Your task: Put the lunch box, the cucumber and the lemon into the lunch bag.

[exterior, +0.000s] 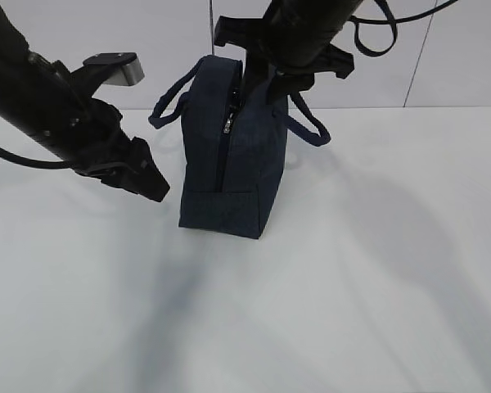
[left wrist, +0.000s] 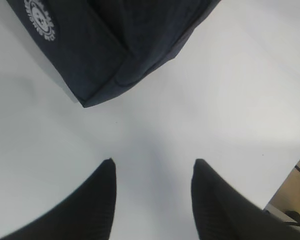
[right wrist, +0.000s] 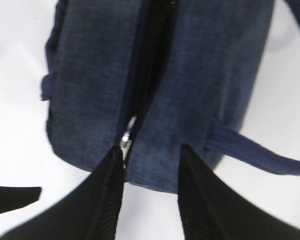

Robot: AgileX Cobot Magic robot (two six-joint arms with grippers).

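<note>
Bag (exterior: 237,164) upright on table (exterior: 352,286); right tool (right wrist: 150,170) above zipper (right wrist: 126,137).

A plain white table (exterior: 376,270) (soft shadows across it) meets a pale wall (exterior: 466,57).

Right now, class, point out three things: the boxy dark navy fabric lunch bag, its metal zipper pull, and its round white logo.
Boxy dark navy fabric lunch bag (exterior: 250,176): exterior view, front end panel.
Metal zipper pull (exterior: 227,124): exterior view, the pull itself.
Round white logo (left wrist: 40,19): left wrist view, centre of print.
</note>
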